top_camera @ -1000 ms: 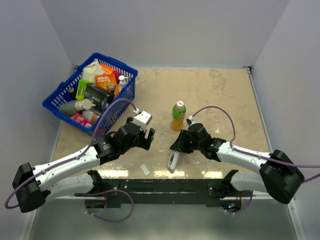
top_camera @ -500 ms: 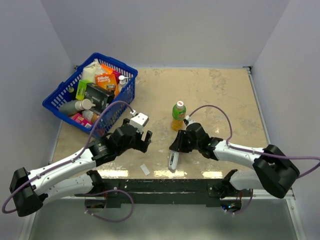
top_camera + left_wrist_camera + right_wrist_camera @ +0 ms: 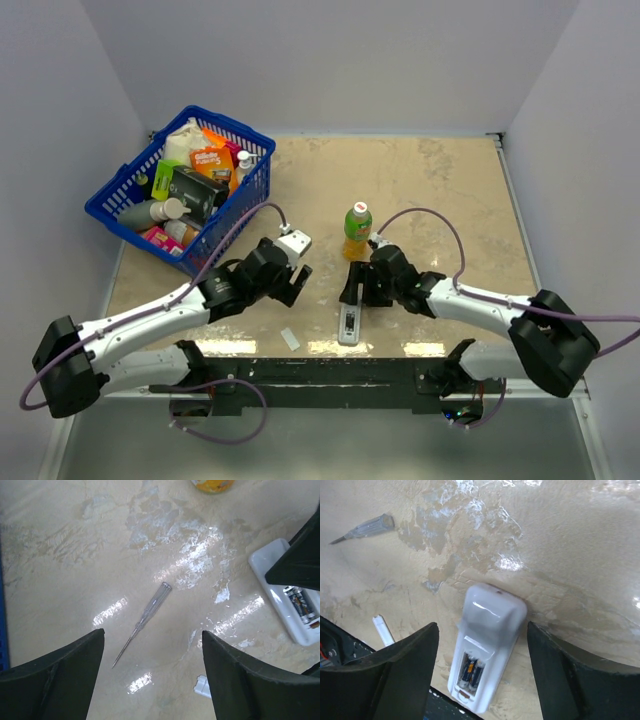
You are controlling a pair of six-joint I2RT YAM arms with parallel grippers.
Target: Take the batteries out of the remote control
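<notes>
the remote control (image 3: 487,645) is seen lying flat on the counter (image 3: 420,200), close to its near edge, with the recess uncovered and the batteries (image 3: 472,671) seated side by side in it. the right tool (image 3: 482,627) is held above it with fingers apart and nothing gripped; the left tool (image 3: 152,634) is likewise spread and empty over the thin grey stick (image 3: 145,620). since the body is unrestrained, it could be shoved off the edge when a cell is pried, or a freed cell could be lost by rolling
</notes>
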